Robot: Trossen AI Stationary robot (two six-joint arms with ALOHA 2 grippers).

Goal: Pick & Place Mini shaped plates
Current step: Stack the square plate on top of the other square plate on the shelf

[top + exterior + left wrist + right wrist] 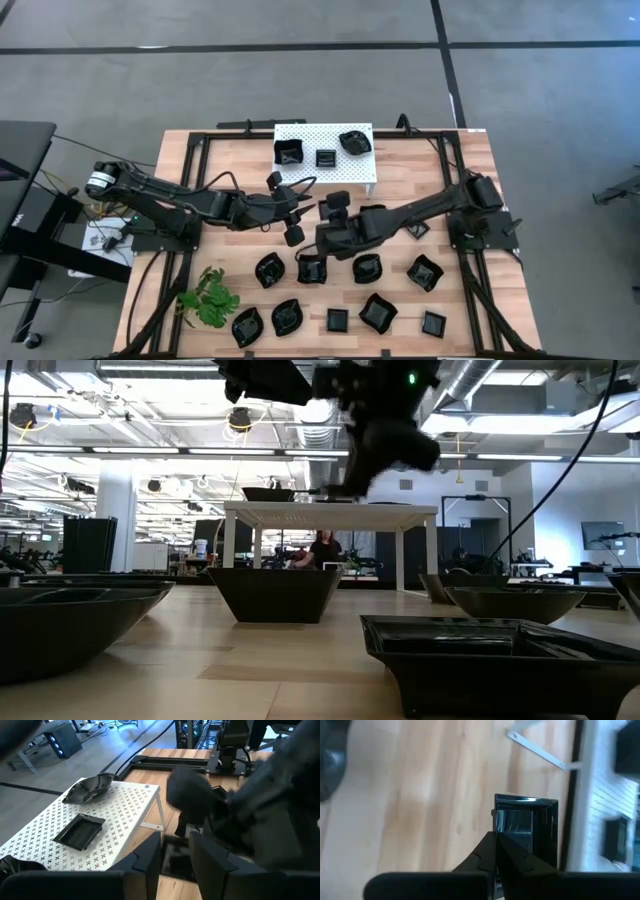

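Glossy black square dish, held above pale wood-grain table; right pincer pressed together at its rim.

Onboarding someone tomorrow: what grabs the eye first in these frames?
Both dark arms meet mid-table: the right gripper is shut on the rim of a square black plate, the left gripper beside it. Three plates sit on the white perforated platform; more line the near edge beside a green sprig.
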